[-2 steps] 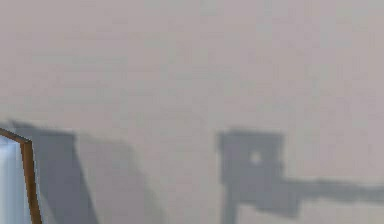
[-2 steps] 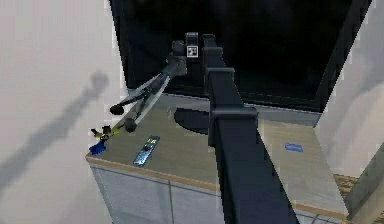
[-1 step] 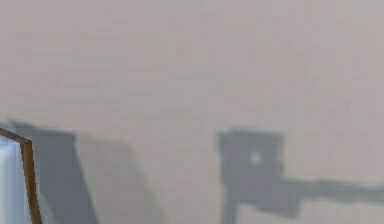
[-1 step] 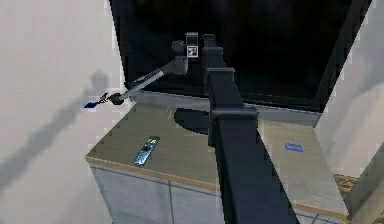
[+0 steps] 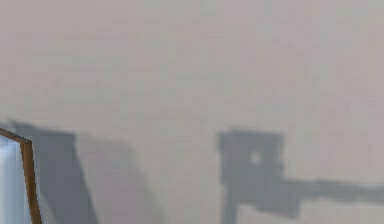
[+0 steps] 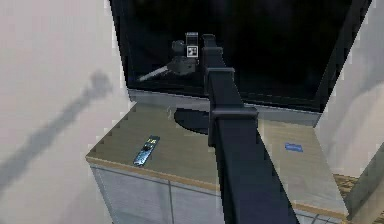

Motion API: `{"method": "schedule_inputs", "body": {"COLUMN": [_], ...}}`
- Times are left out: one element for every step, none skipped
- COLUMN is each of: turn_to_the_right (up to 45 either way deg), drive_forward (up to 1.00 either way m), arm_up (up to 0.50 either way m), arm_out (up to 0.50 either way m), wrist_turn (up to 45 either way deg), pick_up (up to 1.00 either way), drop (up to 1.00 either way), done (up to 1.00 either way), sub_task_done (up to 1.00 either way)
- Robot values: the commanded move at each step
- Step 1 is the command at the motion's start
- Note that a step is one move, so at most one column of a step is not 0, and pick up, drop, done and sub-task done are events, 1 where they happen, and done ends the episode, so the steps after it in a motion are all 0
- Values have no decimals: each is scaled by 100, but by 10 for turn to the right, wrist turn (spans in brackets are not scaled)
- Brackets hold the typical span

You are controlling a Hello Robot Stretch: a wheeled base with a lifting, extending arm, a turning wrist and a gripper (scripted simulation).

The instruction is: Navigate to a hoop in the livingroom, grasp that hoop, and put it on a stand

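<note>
Arm side view. My arm (image 6: 235, 140) rises from the bottom edge, which cuts off its near end. The claw (image 6: 148, 75) sits at the far end, with a white-edged square on it. Its fingers (image 6: 157, 72) point toward the view's left and a little down.

Hard to make out:
- The claw's dark body merges with the black TV (image 6: 260, 50) screen directly behind it, so its far end is unclear.
- I cannot tell whether I hold anything, nor how the fingers stand.
- Hoop: I cannot tell its place, long axis or heading from these views.

Cut off or hidden:
- The top edge cuts off the TV.
- The TV's foot (image 6: 192, 121) stands below the claw, and my arm covers part of it.
- The worktop (image 6: 115, 145) lies under the claw. My arm crosses its middle, and the bottom edge cuts off its pale fronts.

On the worktop:
- A remote (image 6: 147, 151) lies flat below the fingertips and nearer to me, with its long axis on a diagonal.
- A small blue item (image 6: 293, 150) lies across my arm from the claw. It is too small to name.

Forward view. A pale wall (image 5: 190, 70) faces me. A brown-edged pale panel (image 5: 18, 180) is cut off at the bottom-left corner. I cannot tell what it is, or where it stands relative to the claw.
</note>
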Motion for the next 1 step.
{"method": "schedule_inputs", "body": {"turn_to_the_right": [0], "drive_forward": [0], "arm_up": [0], "arm_out": [0], "wrist_turn": [450], "pick_up": [0], "drop": [0], "done": [0], "sub_task_done": [0]}}
